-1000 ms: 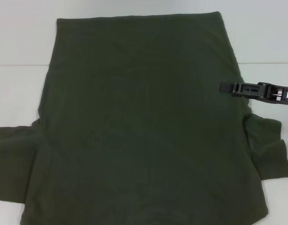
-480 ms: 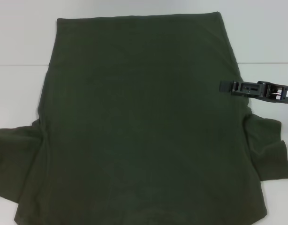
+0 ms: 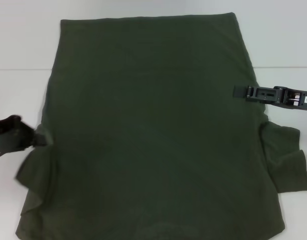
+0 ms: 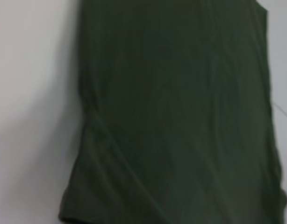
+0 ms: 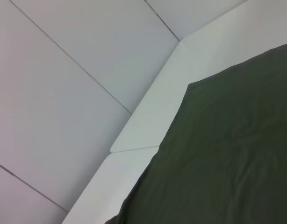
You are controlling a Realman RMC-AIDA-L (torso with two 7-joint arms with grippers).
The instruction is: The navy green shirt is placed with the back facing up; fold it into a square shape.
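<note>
The navy green shirt (image 3: 153,130) lies plain side up across the white worktop (image 3: 18,95); at its 9 o'clock edge the left gripper (image 3: 36,137) has its jaws pinching the left sleeve, which is lifted and bunched toward the body. At 3 o'clock the right gripper (image 3: 241,92) rests at the side hem; whether its jaws are spread or pressed together cannot be told. To fold well, the sleeve should travel inward low and flat, giving a straight side crease without dragging the body cloth.

The navy green shirt (image 4: 176,116) lies spread, plain side up, on a white table (image 4: 31,116).
</note>
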